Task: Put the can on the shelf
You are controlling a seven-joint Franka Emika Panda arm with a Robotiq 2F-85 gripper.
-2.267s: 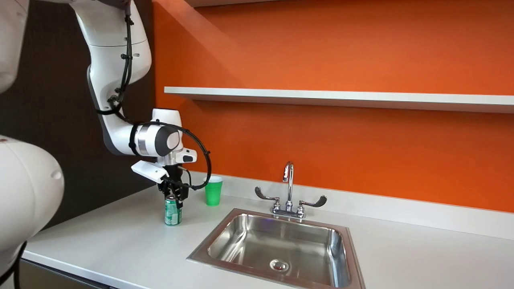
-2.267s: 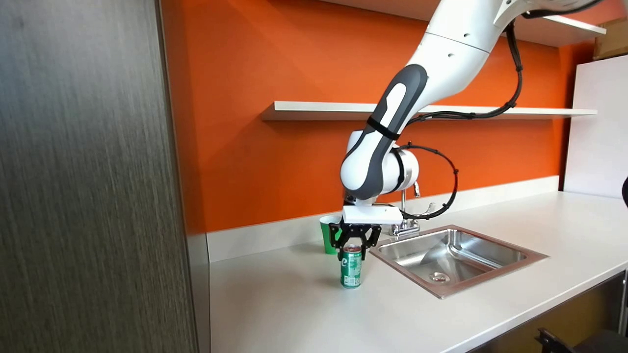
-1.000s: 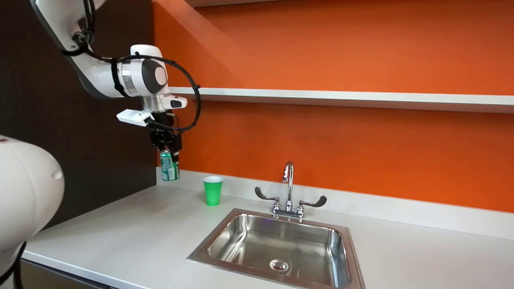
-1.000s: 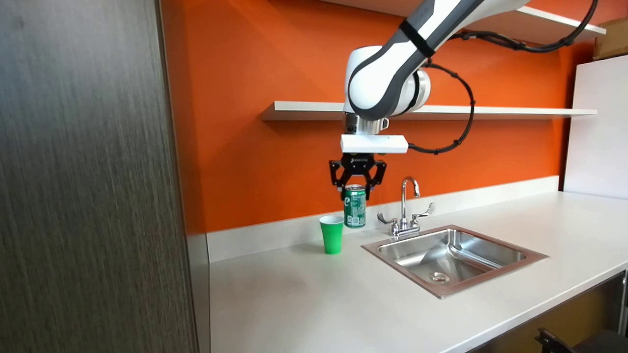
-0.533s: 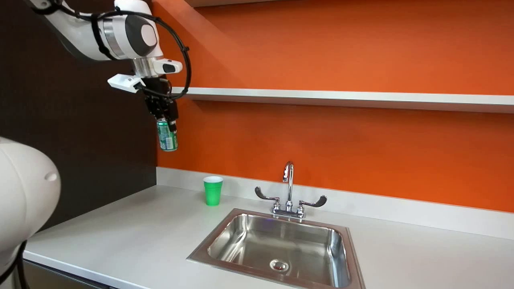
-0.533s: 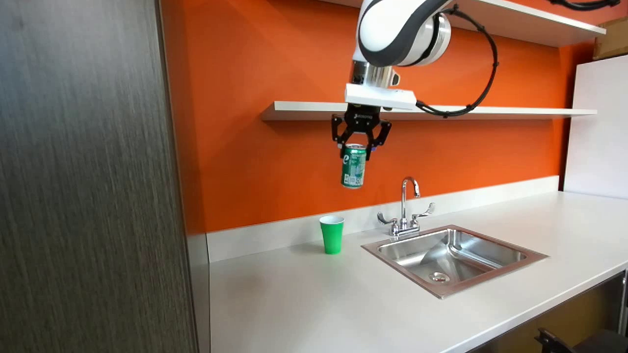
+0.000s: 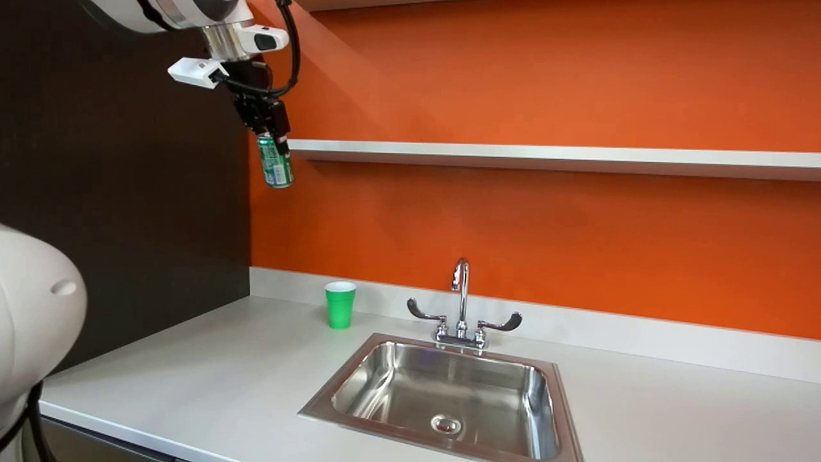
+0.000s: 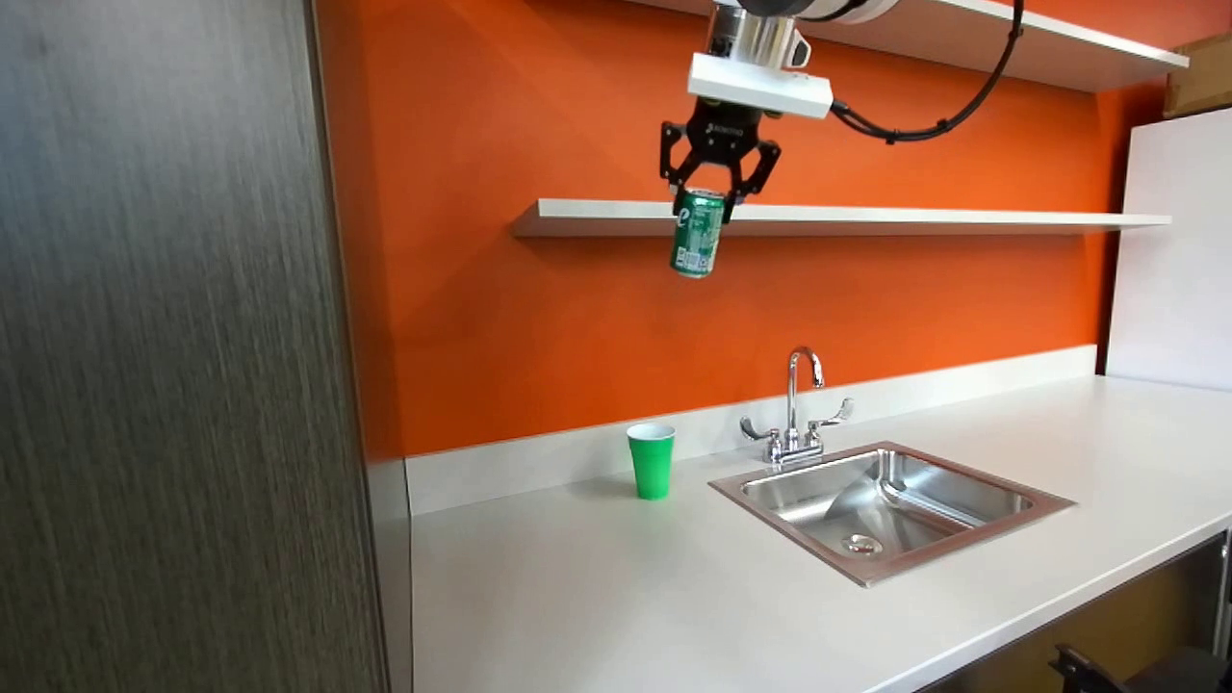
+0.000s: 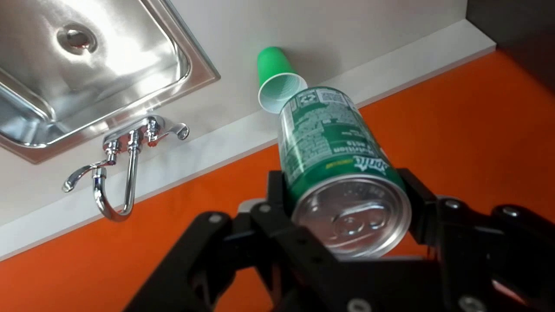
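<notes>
Step in hand judged as carry, between pick-up and placing. Black two-fingered gripper (image 8: 703, 211) holds small green silver-topped metal drink can (image 8: 696, 241) by upper end. Can slightly tilted, well above white surface (image 7: 192, 385); base shows lower than long thin white shelf (image 7: 545, 153) in both exterior views. Next move likely calls for extra height until base clears shelf edge, then inward reach, levelling, release.

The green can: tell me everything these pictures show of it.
The green can is a metal-looking cylinder with pale printing, including a nutrition panel, and a silvery lid bearing a pull tab. It hangs in the air above the countertop, lid up, slightly tilted, not on the shelf. The gripper is closed on its upper sides; no other contact is visible.
</notes>
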